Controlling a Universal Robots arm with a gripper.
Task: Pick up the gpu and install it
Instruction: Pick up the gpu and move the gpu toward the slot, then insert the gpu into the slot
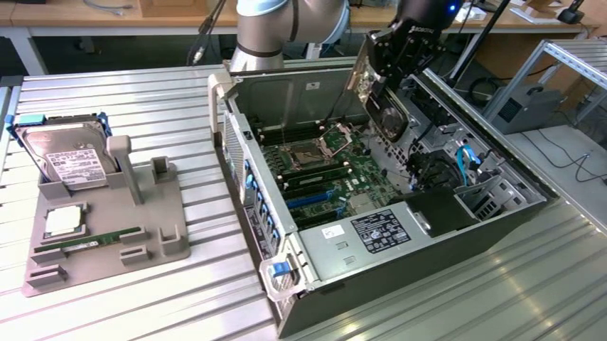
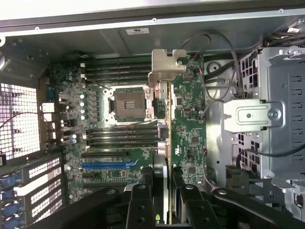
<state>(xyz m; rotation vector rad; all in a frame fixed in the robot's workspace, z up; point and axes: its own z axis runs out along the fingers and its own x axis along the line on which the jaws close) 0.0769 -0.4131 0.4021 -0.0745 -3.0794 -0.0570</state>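
My gripper (image 1: 387,71) hangs over the open computer case (image 1: 284,277), shut on the gpu (image 1: 391,117). The card stands on edge above the motherboard (image 1: 323,170), tilted, on the exterior view's right side of the case interior. In the wrist view the gpu (image 2: 165,138) runs edge-on as a thin strip between my black fingers (image 2: 140,205), its silver end bracket (image 2: 167,67) at the far end. It floats above the board near the CPU socket (image 2: 129,102). A blue expansion slot (image 2: 107,165) lies to one side of the card, apart from it.
A grey fixture (image 1: 170,245) at the exterior view's left holds a silver hard drive (image 1: 67,160), a green memory stick (image 1: 90,241) and a square chip (image 1: 62,222). A metal drive cage (image 2: 271,114) and loose cables (image 1: 470,160) crowd the case beside the card.
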